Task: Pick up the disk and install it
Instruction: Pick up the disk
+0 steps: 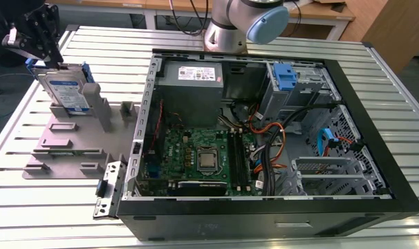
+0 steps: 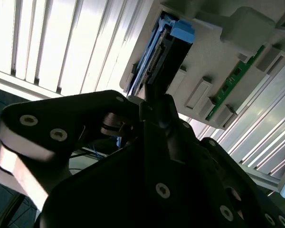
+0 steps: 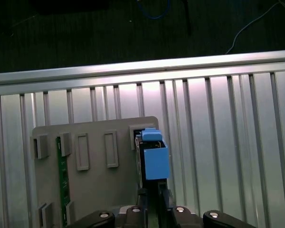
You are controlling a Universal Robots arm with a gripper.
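The disk (image 1: 63,89), silver with a white-and-blue label and blue rails, stands on edge in a slot of the grey holder plate (image 1: 71,140) at the exterior view's left. My gripper (image 1: 52,63) is at its top edge, fingers nearly shut but not gripping it. In the first wrist view the disk's blue end tab (image 3: 154,159) juts out just beyond the gripper (image 3: 152,194). The second wrist view has the black fingers nearly meeting at the gripper (image 2: 152,97) by the disk's (image 2: 166,52) near edge. The disk has not lifted out of its slot.
An open computer case (image 1: 375,155) lies to the exterior view's right of the holder, with a blue bracket (image 1: 284,78) in its drive bay, a grey power-supply box (image 1: 192,75) and a motherboard (image 1: 195,155). A green memory stick (image 3: 62,185) sits in the holder. The arm's base (image 1: 227,26) stands behind the case.
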